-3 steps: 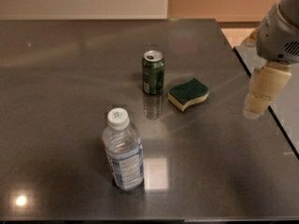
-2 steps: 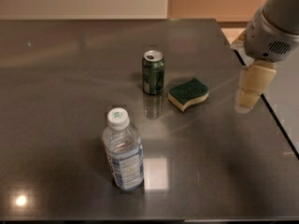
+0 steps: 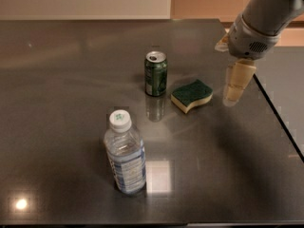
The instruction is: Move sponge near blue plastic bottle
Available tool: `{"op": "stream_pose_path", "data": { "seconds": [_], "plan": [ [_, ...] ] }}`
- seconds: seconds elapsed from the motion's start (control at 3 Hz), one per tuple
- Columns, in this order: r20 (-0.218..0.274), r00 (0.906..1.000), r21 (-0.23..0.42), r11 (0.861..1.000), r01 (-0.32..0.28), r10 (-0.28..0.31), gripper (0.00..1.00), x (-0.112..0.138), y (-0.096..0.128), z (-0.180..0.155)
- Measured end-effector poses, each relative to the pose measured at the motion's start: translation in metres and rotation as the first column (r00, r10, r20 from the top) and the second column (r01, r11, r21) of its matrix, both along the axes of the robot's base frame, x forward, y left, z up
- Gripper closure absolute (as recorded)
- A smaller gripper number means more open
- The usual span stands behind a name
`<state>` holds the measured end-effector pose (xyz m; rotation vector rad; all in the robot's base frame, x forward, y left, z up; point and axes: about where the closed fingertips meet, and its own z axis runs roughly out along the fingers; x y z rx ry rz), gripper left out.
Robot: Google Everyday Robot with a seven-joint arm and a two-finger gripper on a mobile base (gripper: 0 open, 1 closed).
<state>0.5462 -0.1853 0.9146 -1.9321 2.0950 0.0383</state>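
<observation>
The sponge (image 3: 192,95), dark green on top over pale yellow foam, lies on the dark table (image 3: 71,80) just right of a green drink can (image 3: 156,73). The blue plastic bottle (image 3: 125,153), clear with a white cap and a blue-and-white label, stands upright nearer the front, left of the sponge. My gripper (image 3: 234,93) hangs from the grey arm at the upper right, pointing down, a little to the right of the sponge and apart from it. It holds nothing that I can see.
The table's right edge (image 3: 278,118) runs diagonally just right of the gripper, with a lower dark surface beyond it. A pale wall stands behind the table.
The arm and gripper have moved left, from over the table's right edge to close beside the sponge. The sponge, can and bottle have not moved.
</observation>
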Motion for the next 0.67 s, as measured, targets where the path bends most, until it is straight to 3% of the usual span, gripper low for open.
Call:
{"op": "stream_pose_path", "data": {
  "seconds": [0.67],
  "plan": [
    [-0.037, 0.9960, 0.026, 0.996, -0.081, 0.082, 0.00, 0.027, 0.030, -0.032]
  ]
}}
